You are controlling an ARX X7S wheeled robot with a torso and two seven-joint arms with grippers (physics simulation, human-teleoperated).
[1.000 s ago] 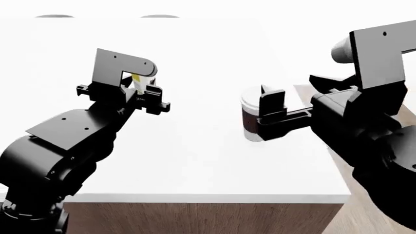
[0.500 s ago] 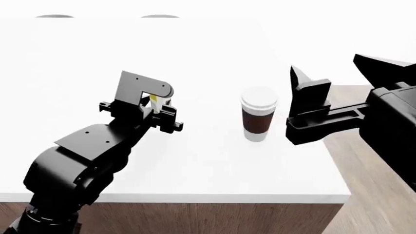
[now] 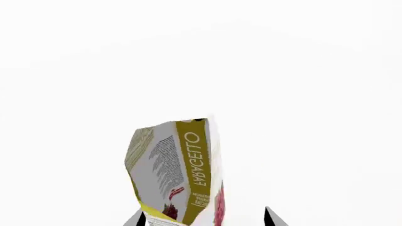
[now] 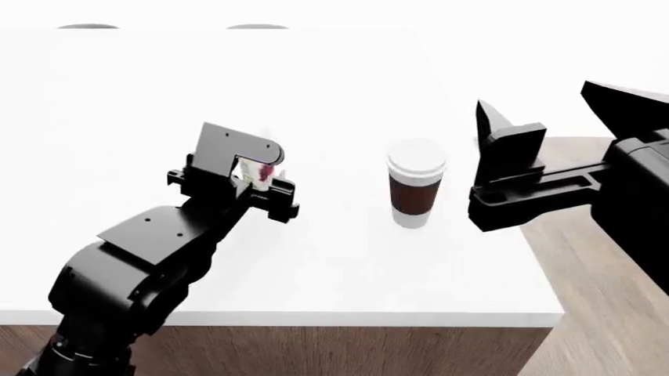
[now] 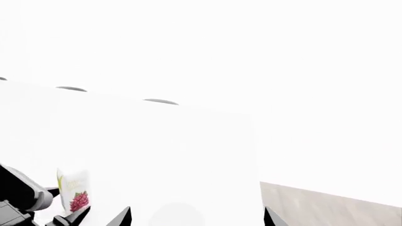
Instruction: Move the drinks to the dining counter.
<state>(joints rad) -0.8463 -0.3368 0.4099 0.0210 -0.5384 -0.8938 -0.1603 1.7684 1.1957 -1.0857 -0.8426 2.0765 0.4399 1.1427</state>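
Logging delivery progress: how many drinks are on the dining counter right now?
2. The coffee cup stands free on the dining counter, beside the open right hand. The carton sits at the left hand. No bottle shows.

carton (image 4: 262,173) mostly behind left gripper (image 4: 274,193)

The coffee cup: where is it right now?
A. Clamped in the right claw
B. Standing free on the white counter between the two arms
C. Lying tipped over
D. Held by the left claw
B: the coffee cup stands upright on the dining counter, clear of the right gripper.
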